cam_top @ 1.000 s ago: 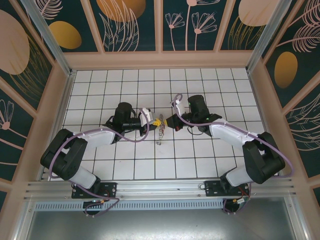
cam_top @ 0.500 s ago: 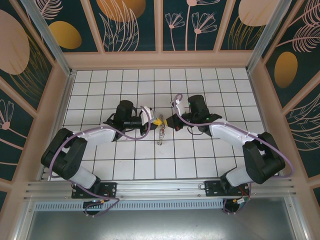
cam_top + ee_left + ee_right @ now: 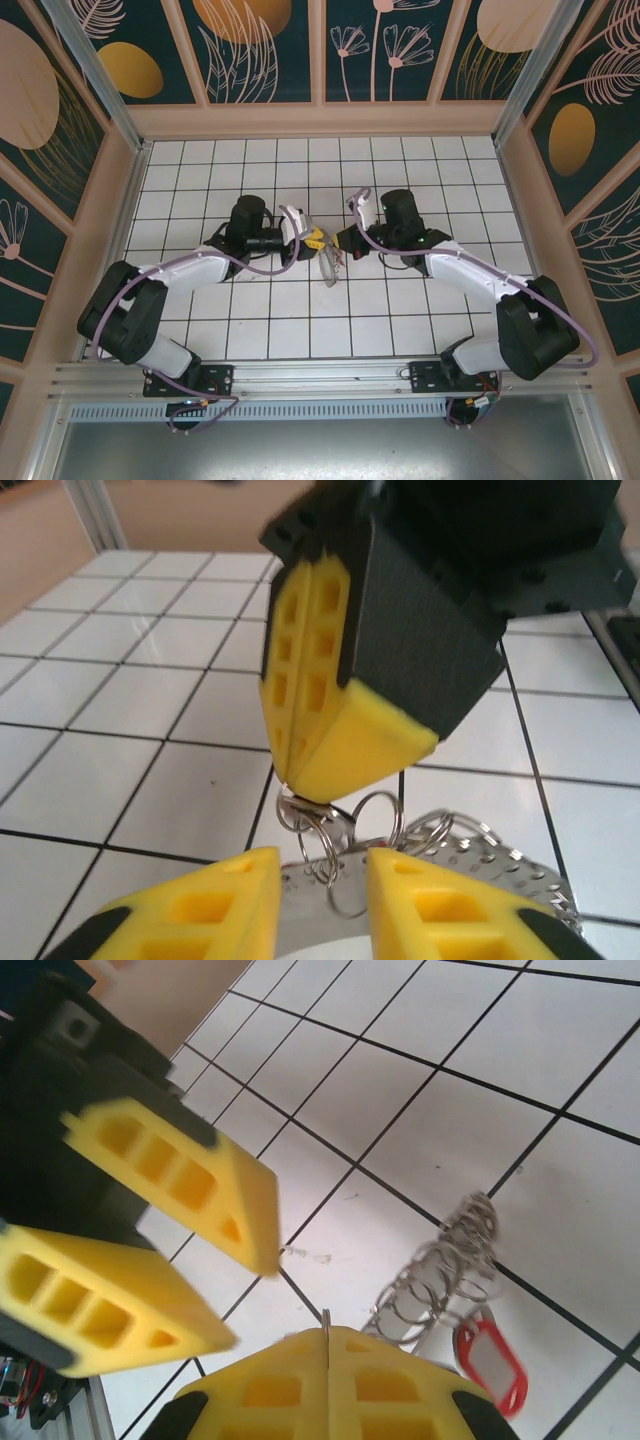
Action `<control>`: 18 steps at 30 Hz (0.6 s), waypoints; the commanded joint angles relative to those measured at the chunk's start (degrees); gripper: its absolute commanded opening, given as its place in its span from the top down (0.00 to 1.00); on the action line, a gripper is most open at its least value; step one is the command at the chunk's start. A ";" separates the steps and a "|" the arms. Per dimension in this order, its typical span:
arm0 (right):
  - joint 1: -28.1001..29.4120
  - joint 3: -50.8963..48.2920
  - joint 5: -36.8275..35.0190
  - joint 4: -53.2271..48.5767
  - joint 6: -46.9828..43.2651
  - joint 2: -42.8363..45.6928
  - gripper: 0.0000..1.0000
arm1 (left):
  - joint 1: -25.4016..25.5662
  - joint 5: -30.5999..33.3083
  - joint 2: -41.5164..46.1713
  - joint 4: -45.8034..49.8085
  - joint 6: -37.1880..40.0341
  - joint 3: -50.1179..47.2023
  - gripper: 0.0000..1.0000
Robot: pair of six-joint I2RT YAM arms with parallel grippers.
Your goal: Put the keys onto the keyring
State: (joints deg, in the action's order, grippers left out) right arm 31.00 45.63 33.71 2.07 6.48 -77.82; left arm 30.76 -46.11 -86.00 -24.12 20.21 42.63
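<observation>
While the right pincer (image 3: 300,776) is clamping the keyring (image 3: 470,856) above the desk (image 3: 100,690), the left pincer (image 3: 322,872) is standing parted just beside it.

I see yellow finger pads (image 3: 335,745), a silvery keyring (image 3: 485,865), a red-headed key (image 3: 490,1362), and white tiles (image 3: 400,330) with dark grid lines.

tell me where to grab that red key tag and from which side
Likely the red key tag by its red plastic rim, pinched across the two flat faces, coming in from its free rounded end. It is thin and flat, and the bunched loops of the keyring crowd its other end.
</observation>
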 commanded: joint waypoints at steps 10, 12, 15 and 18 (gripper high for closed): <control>-1.38 -4.78 -5.86 -0.98 3.36 4.67 1.00 | 0.42 1.85 4.80 -9.92 -9.49 -4.03 0.61; -1.63 -5.52 -7.62 -1.16 4.39 5.19 1.00 | 0.44 2.99 4.59 -11.71 -13.10 -4.40 0.58; -2.58 -7.09 -11.02 -1.81 7.32 6.03 1.00 | 0.43 5.07 3.73 -13.77 -19.28 -4.70 0.57; -3.38 -9.29 -13.41 -1.43 10.34 7.01 1.00 | 0.38 6.60 3.72 -18.53 -24.07 -6.80 0.57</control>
State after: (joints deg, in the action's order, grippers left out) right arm 28.40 38.26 23.92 0.93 12.67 -72.71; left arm 30.76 -41.50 -81.80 -36.36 3.29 37.60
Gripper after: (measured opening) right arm 0.052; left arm 0.426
